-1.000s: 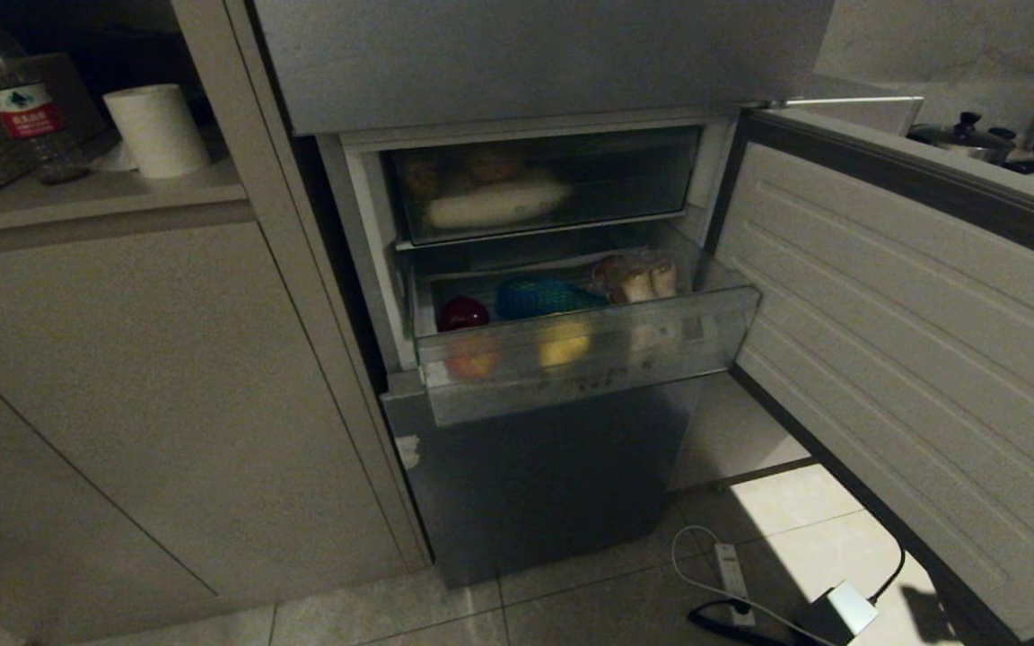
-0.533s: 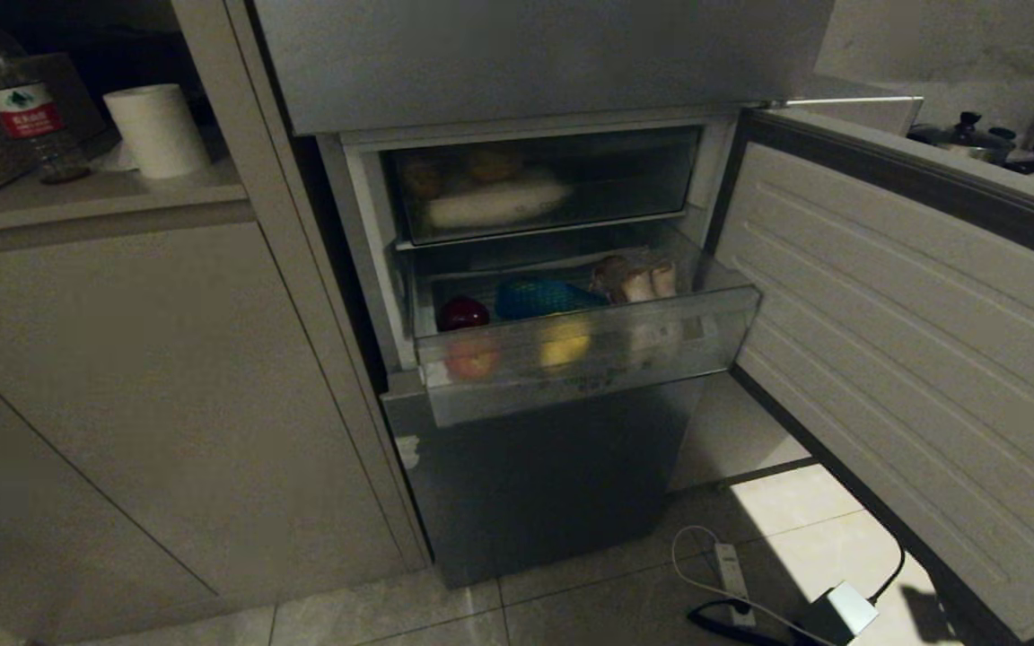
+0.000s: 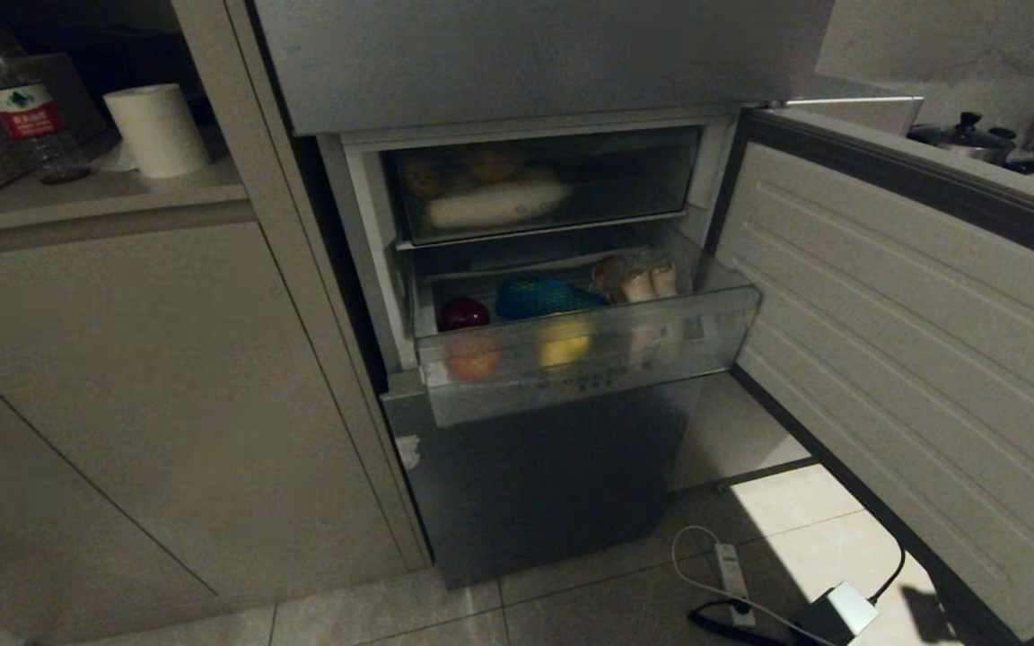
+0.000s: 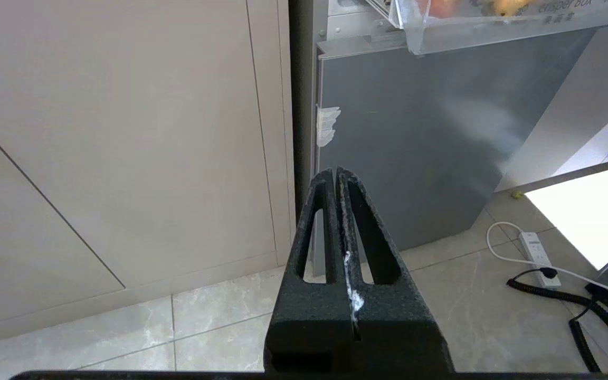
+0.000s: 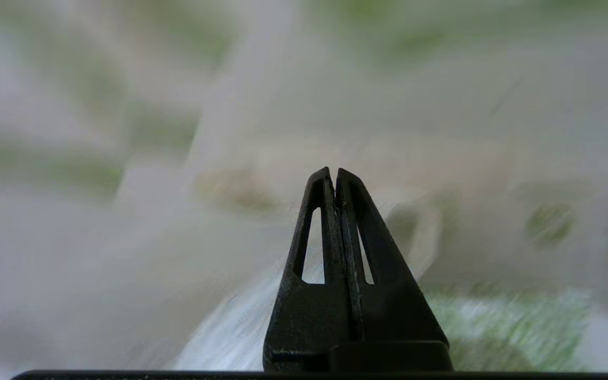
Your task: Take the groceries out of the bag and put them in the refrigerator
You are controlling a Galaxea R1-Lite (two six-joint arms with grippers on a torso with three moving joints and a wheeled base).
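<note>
Right pincer [image 5: 335, 177] clenched on nothing, nose-deep in the bag [image 5: 494, 322]'s crinkly plastic, groceries ahead of it a smear. Risk: shut tips snag film, not food. Left pincer [image 4: 335, 177] clenched, idle, the refrigerator [image 4: 415, 132] just beyond, crisper drawer [image 3: 584, 359] out.

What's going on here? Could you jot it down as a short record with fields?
Refrigerator: middle door swung open to the right
Crisper drawer: pulled out, holding a red fruit, a blue-green net pack and pale lumps
Upper drawer: pushed in, a pale long item inside
Left gripper: shut, empty, low before the fridge
Right gripper: shut, empty, against blurred white and green plastic
Floor: power strip and cables
</note>
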